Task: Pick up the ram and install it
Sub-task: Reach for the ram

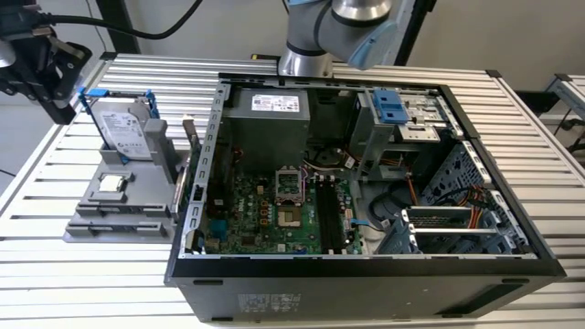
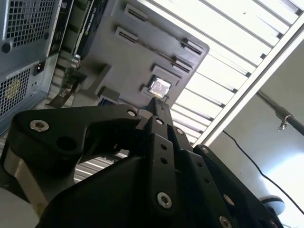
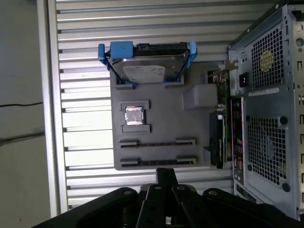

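Observation:
The ram [image 1: 189, 147] is the thin sticks standing on edge in the grey holder's two long slots. In the first wrist view the ram [image 3: 221, 123] shows edge-on. The second wrist view catches the ram [image 2: 83, 28] too. My gripper [image 1: 62, 110] hangs at the exterior view's far left, above the table and beyond the hard drive, well apart from the ram. In both wrist views the gripper [image 2: 159, 107] [image 3: 166, 173] is shut with nothing between the fingers.
The grey holder [image 1: 114, 223] carries a silver hard drive in a blue frame [image 1: 120, 127] and a small square processor chip [image 1: 111, 182]. Two long slots [image 3: 156, 152] in the holder each hold a ram stick. The open case [image 1: 366, 267] shows its motherboard [image 1: 274, 212].

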`<state>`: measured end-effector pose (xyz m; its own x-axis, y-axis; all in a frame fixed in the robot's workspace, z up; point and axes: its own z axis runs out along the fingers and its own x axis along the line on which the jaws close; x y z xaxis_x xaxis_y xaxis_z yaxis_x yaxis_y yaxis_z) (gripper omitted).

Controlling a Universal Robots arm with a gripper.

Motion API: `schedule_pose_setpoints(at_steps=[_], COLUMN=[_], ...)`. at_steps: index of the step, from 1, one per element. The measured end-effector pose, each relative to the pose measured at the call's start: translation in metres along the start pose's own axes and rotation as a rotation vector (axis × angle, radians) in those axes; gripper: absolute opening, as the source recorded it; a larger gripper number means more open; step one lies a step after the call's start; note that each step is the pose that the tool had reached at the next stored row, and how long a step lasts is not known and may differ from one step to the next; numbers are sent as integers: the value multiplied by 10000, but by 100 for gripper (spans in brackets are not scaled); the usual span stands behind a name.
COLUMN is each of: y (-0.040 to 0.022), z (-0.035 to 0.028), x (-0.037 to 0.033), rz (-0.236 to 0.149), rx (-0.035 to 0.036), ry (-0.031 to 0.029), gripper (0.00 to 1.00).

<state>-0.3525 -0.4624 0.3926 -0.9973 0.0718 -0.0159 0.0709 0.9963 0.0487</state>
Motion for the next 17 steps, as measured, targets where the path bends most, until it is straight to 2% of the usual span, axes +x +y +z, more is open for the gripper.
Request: schedule_pose_setpoints(at_steps=[9,17], y=[-147,-158], z=[-7,-7], x=[-3,-4], rz=[1,1], rx=[0,0], ry=[-1,0], gripper=[0,0])
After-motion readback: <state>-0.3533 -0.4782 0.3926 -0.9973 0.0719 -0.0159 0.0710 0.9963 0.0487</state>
